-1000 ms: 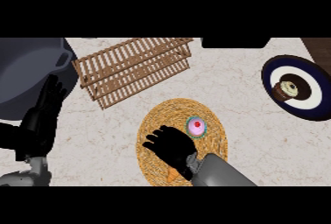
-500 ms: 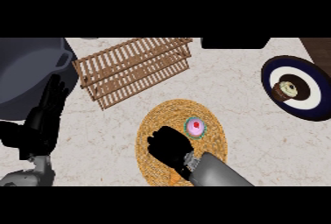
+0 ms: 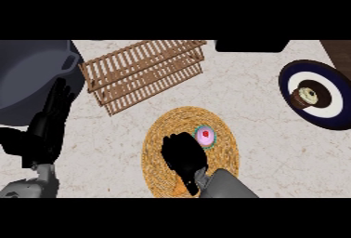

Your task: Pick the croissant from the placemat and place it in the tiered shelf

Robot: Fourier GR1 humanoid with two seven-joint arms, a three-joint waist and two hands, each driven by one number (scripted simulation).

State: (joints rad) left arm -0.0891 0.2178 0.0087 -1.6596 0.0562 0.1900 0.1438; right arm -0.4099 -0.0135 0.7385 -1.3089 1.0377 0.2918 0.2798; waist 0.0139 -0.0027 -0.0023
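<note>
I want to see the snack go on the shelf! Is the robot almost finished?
Not yet. Nothing is on the shelf. The right hand is down on the round mat, fingers curled beside a small pink-topped pastry; whether it grips anything is hidden. The left hand rests open at the left edge. Lifting the snack, carrying it to the shelf and letting go are all left.

We see a pale, marbled tabletop (image 3: 274, 153) filling the view, evenly lit. A black block (image 3: 251, 45) sits at the far edge, a brown strip (image 3: 339, 51) in the far right corner. At right rests a dark-rimmed plate (image 3: 290, 93) bearing a small brown cake (image 3: 308, 95).
</note>
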